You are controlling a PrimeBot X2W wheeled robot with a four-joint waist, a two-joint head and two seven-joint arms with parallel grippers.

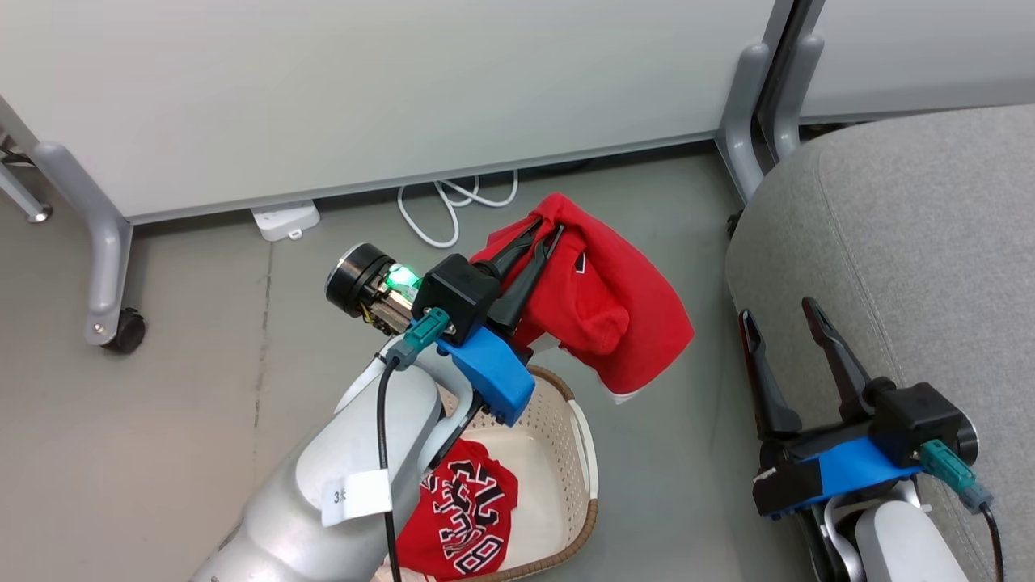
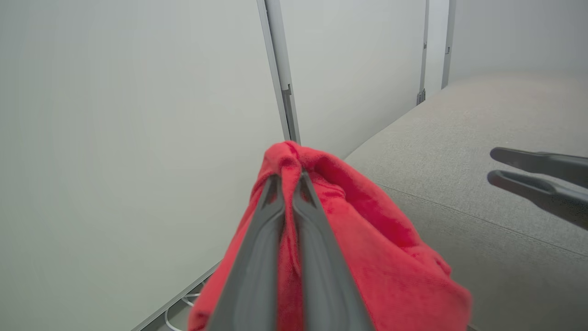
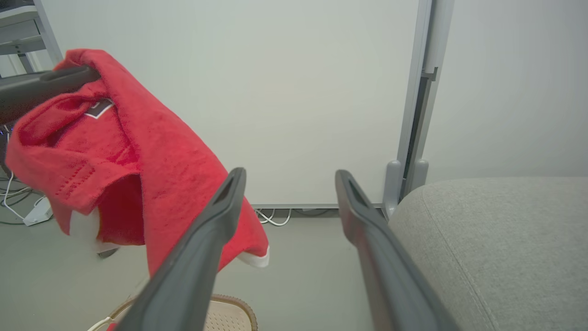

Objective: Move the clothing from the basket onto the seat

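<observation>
My left gripper (image 1: 546, 229) is shut on a plain red garment (image 1: 602, 303), which hangs in the air above the floor between the basket (image 1: 578, 453) and the grey seat (image 1: 914, 267). In the left wrist view the red cloth (image 2: 367, 239) is pinched between the dark fingers (image 2: 257, 239). A red jersey with black-and-white lettering (image 1: 461, 517) lies in the cream basket, partly hidden by my left forearm. My right gripper (image 1: 780, 315) stands open at the seat's left edge, holding nothing. From the right wrist the hanging garment (image 3: 151, 151) shows at the left, the seat (image 3: 496, 239) at the right.
White partition panels on grey legs (image 1: 105, 242) stand behind the work area. A white power strip (image 1: 285, 220) and looped cable (image 1: 453, 202) lie on the grey floor by the wall. A second panel leg (image 1: 740, 121) rises close to the seat's far corner.
</observation>
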